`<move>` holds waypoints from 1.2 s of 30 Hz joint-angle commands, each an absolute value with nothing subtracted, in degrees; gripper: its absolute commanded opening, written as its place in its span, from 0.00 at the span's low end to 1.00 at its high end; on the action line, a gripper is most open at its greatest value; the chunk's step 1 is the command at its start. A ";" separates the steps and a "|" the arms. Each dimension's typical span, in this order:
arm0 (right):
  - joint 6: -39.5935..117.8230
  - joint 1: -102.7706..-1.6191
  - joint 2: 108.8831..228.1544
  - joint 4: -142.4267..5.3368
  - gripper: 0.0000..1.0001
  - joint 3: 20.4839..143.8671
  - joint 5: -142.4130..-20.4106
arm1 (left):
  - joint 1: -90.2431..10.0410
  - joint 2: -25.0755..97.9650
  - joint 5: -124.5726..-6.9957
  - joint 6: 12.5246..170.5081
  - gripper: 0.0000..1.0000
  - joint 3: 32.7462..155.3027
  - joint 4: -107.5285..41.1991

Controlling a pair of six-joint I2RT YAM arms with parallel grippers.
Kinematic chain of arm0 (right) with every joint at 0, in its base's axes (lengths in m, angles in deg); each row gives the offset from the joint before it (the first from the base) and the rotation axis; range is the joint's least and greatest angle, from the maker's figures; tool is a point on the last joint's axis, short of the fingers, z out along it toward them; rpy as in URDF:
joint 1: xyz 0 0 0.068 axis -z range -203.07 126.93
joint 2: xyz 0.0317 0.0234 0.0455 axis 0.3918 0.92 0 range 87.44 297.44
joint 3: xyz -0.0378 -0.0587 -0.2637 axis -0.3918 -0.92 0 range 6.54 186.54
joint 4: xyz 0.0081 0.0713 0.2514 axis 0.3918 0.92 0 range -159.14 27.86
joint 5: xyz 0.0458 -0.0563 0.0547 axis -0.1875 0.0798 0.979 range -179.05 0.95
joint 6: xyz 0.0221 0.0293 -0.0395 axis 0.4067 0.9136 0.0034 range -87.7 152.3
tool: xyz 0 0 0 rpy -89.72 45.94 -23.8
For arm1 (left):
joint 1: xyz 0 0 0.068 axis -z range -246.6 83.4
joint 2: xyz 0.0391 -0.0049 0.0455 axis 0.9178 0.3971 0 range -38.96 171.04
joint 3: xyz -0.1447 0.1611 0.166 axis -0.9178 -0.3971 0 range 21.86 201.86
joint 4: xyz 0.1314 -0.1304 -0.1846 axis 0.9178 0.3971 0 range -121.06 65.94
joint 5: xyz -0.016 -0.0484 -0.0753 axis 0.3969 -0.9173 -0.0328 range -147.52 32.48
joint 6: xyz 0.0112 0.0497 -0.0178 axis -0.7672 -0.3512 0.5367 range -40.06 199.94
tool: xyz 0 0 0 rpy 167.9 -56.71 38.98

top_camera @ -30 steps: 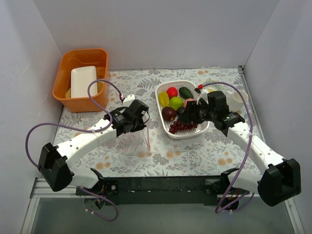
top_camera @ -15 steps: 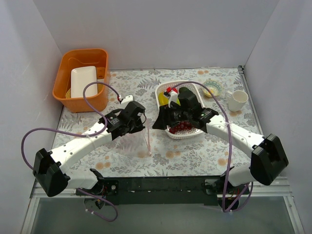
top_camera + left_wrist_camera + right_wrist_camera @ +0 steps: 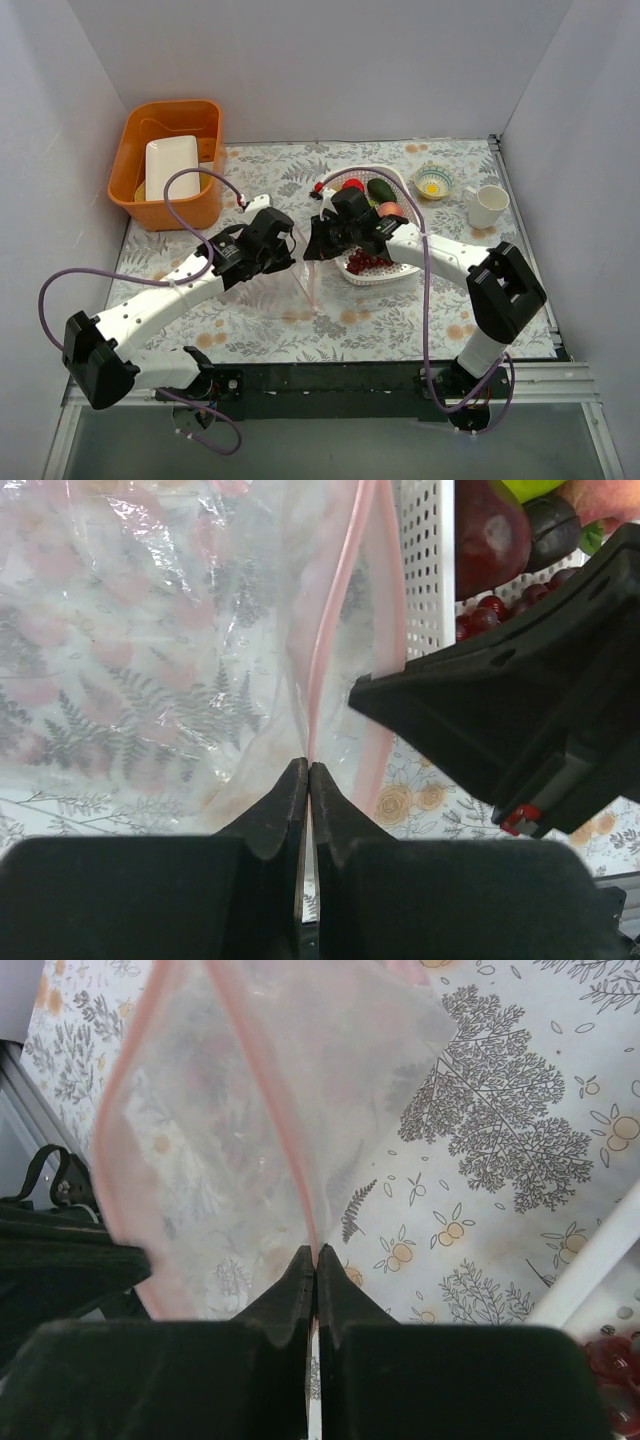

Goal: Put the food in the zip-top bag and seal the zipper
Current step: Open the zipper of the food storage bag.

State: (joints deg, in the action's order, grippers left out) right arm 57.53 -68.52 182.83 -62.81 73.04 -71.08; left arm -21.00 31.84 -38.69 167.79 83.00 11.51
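Plain pale grey back wall (image 3: 320, 70), matching left side wall (image 3: 50, 150) and right side wall (image 3: 590, 150) box in the table. Tabletop covered by white cloth printed with grey ferns and orange flowers (image 3: 400, 320). Black metal rail (image 3: 330, 378) along near edge, grey floor strip (image 3: 330, 445) below. Light even, soft shadows.

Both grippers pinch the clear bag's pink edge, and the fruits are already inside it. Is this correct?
No. The fruits lie in the white basket, as the top view shows. The left gripper and right gripper do pinch the bag's pink edge.
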 commanded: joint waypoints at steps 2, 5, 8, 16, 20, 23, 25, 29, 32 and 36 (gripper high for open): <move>59.10 -68.60 184.64 -62.90 0.01 77.03 -76.21 | -20.81 26.79 -29.50 169.06 0.00 86.10 20.78; 61.04 -68.60 186.22 -62.90 0.01 77.47 -77.36 | -21.07 24.15 -24.75 170.02 0.00 88.47 25.36; 62.62 -68.60 187.72 -63.16 0.01 78.34 -77.02 | -21.69 21.86 -23.08 170.11 0.00 89.44 27.12; 66.31 -68.86 189.39 -66.41 0.01 80.02 -71.13 | -21.95 22.91 -31.32 167.39 0.14 84.70 17.22; 68.68 -68.95 188.95 -68.61 0.01 79.23 -68.93 | -21.95 26.33 -35.98 166.95 0.17 82.33 12.02; 69.74 -69.03 189.04 -70.63 0.01 78.70 -68.31 | -21.95 28.35 -37.74 166.51 0.22 82.23 10.25; 70.35 -69.12 189.21 -71.16 0.01 78.52 -68.31 | -21.87 29.50 -38.97 166.33 0.35 82.59 9.64; 71.06 -69.21 189.57 -71.60 0.01 78.52 -68.75 | -21.95 28.54 -41.17 165.98 0.63 81.80 8.05; 71.15 -69.12 189.83 -71.78 0.01 78.87 -68.49 | -21.87 27.22 -41.61 166.77 0.69 80.13 7.79; 71.15 -69.12 189.92 -71.43 0.01 79.14 -68.49 | -21.95 26.60 -40.74 169.32 0.69 77.93 8.66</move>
